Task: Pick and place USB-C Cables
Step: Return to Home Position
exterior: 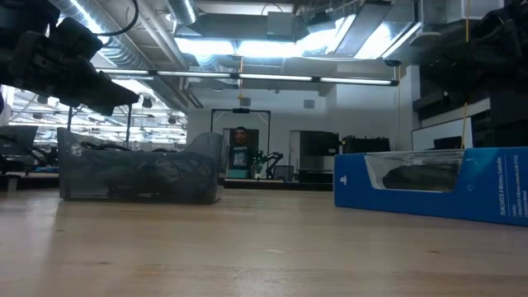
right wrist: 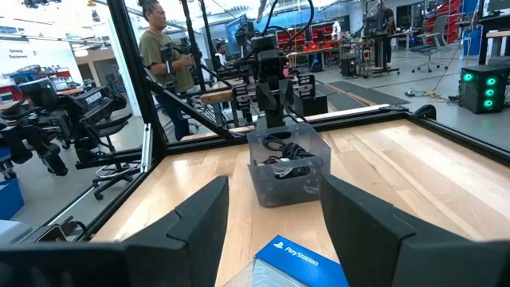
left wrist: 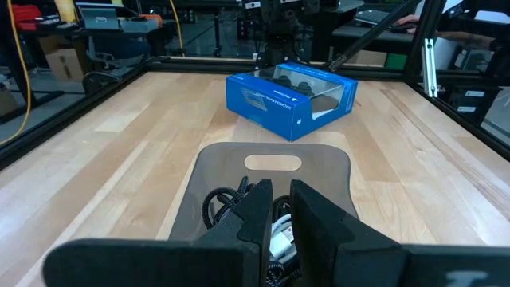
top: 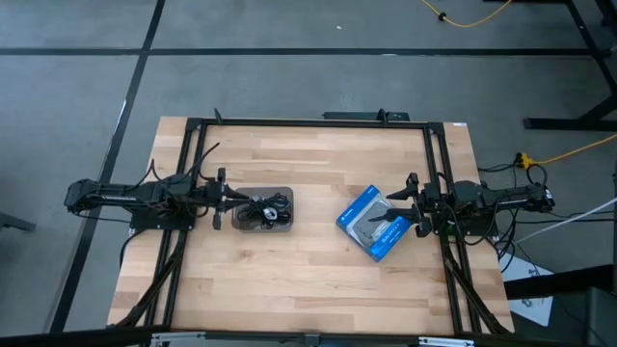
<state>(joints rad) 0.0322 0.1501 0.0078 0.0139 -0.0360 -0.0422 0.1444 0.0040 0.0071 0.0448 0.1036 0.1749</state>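
Note:
The USB-C cables (top: 262, 212) lie bundled inside the grey translucent tray (top: 286, 194) at left of centre. Black loops (left wrist: 218, 204) and a white one (left wrist: 279, 239) show in the left wrist view, and a dark tangle (right wrist: 280, 156) in the right wrist view. My left gripper (top: 218, 200) hovers over the tray's left end, fingers shut (left wrist: 280, 203) and touching nothing. My right gripper (top: 416, 206) stands part open (right wrist: 275, 199) above the right end of the blue retail box (top: 371, 224), clear of it.
The blue box (exterior: 429, 186) lies flat on the wooden table, right of centre, at a slant. The tray (exterior: 140, 177) rests on the table's left half. A black frame (top: 308, 122) runs round the tabletop. A person (right wrist: 159, 48) stands in the room beyond the table.

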